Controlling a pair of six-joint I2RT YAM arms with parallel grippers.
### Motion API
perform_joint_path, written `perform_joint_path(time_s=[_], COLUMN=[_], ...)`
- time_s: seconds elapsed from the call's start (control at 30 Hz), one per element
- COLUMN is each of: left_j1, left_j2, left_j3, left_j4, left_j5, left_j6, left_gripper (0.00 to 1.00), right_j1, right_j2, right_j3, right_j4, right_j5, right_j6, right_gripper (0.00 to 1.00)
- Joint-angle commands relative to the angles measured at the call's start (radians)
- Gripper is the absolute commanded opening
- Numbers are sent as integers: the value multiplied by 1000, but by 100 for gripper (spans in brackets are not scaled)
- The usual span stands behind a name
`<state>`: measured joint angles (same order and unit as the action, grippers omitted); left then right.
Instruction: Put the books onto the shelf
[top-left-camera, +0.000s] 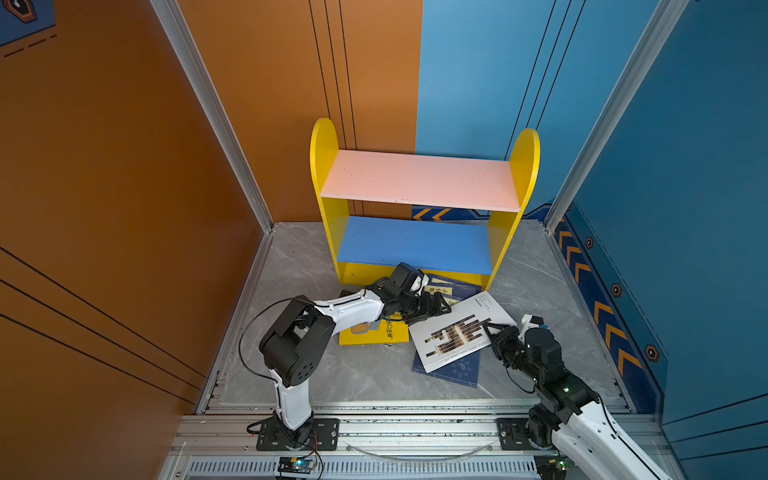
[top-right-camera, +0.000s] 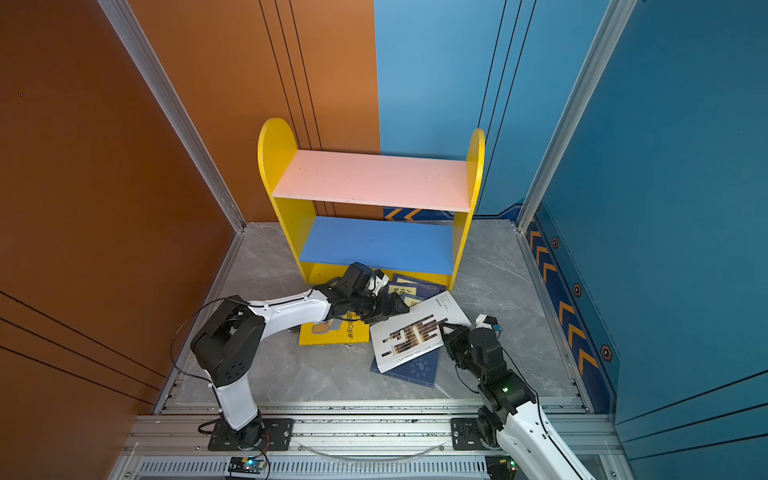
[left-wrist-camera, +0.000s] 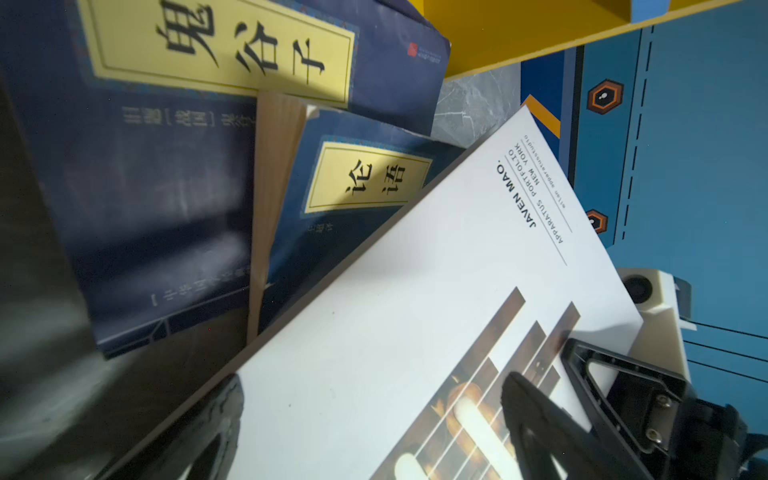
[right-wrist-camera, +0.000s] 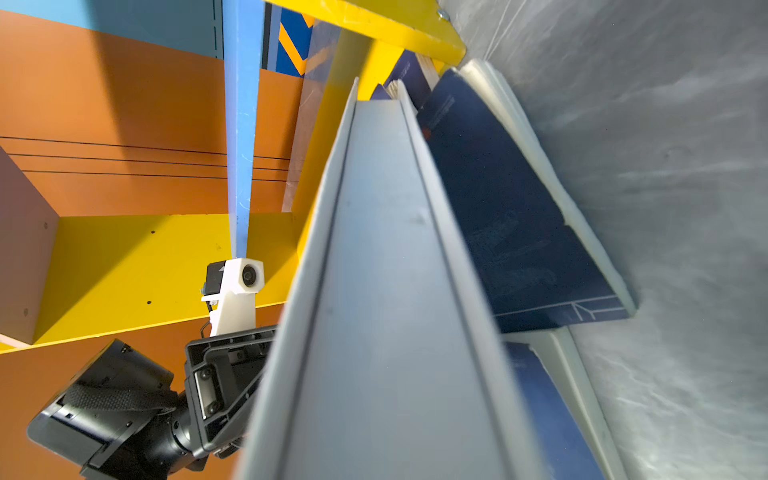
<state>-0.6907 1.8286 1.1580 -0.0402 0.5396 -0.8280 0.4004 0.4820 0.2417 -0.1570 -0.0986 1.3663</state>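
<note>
The big white book with dark bars (top-left-camera: 457, 332) (left-wrist-camera: 415, 291) lies tilted on a heap of books in front of the shelf (top-left-camera: 326, 158). My right gripper (top-left-camera: 490, 328) (top-right-camera: 446, 328) is shut on its right edge, and that edge (right-wrist-camera: 395, 291) fills the right wrist view. My left gripper (top-left-camera: 436, 305) (left-wrist-camera: 374, 436) stands open over the book's upper left part, one finger (left-wrist-camera: 216, 415) off the cover's edge. A yellow book (top-left-camera: 374, 332) lies under the left arm. Three navy books (left-wrist-camera: 166, 166) (left-wrist-camera: 332, 208) lie by the shelf's base, and another (top-left-camera: 457, 370) lies under the white one.
The shelf's pink upper board (top-left-camera: 419, 178) and blue lower board (top-left-camera: 415, 243) carry nothing. It stands against the back wall on a grey marbled floor (top-left-camera: 353, 374), between an orange wall on the left and a blue wall on the right. An aluminium rail (top-left-camera: 415, 432) runs along the front.
</note>
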Motion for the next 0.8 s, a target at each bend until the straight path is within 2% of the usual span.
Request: perform_joint_path(time_s=[0.0, 0.07, 0.37, 0.57, 0.77], left_j1=[30, 52, 204, 299, 336], left_j2=[-84, -135, -435, -651, -797], left_j3=[-1, -15, -168, -279, -344], left_j4=[14, 12, -57, -152, -254], left_j5=[28, 24, 6, -11, -36], left_j6=[-13, -22, -60, -96, -122], left_gripper=[98, 98, 98, 98, 98], right_j1=[11, 12, 23, 43, 55], right_j2=[-11, -1, 106, 187, 239], right_j3=[32, 45, 164, 288, 361], right_j4=[-87, -110, -149, -215, -219], right_j5=[48, 54, 60, 84, 93], right_j6=[35, 34, 12, -16, -25], right_gripper=[26, 21, 11, 8, 7])
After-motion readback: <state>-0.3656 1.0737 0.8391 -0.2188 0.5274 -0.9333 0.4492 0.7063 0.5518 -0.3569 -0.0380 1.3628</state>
